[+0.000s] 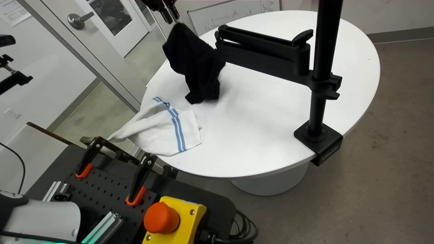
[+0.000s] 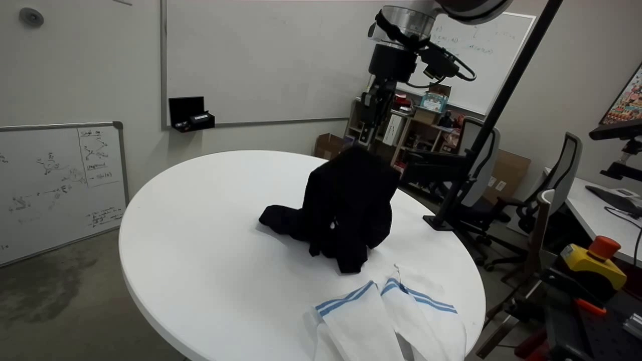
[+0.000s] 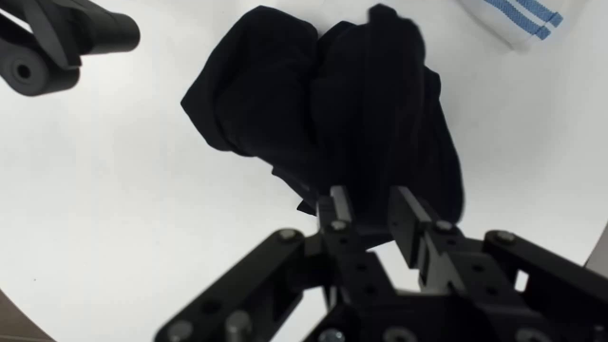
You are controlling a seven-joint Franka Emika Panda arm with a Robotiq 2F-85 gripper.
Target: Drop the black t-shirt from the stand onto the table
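The black t-shirt [image 1: 196, 64] rises in a wrinkled peak, its lower folds at the white table top [image 1: 257, 142]. It also shows in an exterior view [image 2: 351, 200] and in the wrist view [image 3: 332, 104]. My gripper [image 1: 173, 21] is right above the shirt's peak. In the wrist view my gripper's fingers [image 3: 368, 194] stand apart with a clear gap, the dark fabric beyond the tips. Whether any fabric touches the tips I cannot tell. The black stand [image 1: 322, 51] rises at the table's edge. Its arm end [image 3: 99, 35] is apart from the shirt in the wrist view.
A white cloth with blue stripes [image 1: 169, 132] lies near the shirt and hangs over the table's edge. The stand's folded arm [image 1: 261, 54] reaches over the table close beside the shirt. A yellow box with a red button [image 1: 186, 217] is on the black cart [image 1: 217, 200].
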